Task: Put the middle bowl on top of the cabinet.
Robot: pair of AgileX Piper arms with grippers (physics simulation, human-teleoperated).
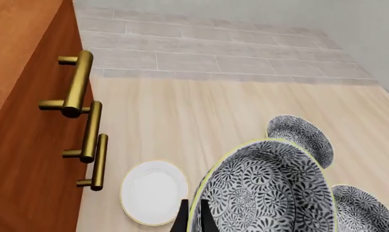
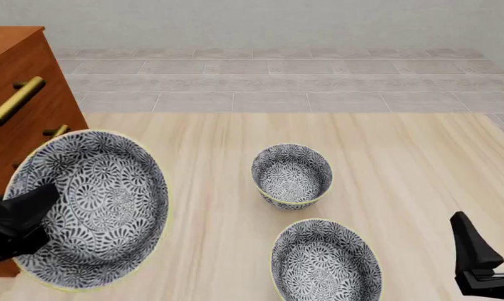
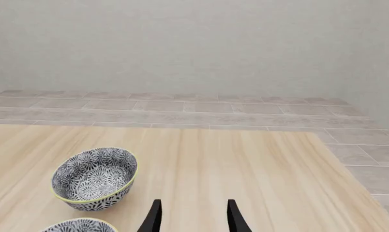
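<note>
The left gripper (image 2: pixel 22 222) has its fingers clenched on the rim of the large bowl (image 2: pixel 89 207), held tilted above the bench (image 2: pixel 210 157) — just beside the cabinet (image 2: pixel 18 81) front. The right gripper (image 3: pixel 192 217) hangs released, fingers apart, near two other bowls (image 2: pixel 292 174).

Surface: pale wood-grain table (image 2: pixel 235 144). Resting on it: the cabinet (image 2: pixel 18 94) at the left edge; a small plain white plate (image 1: pixel 154 192) just beside the cabinet's base; a small patterned bowl (image 2: pixel 291 175) well right of the cabinet; a larger patterned bowl (image 2: pixel 326 263) nearer, also right.
</note>
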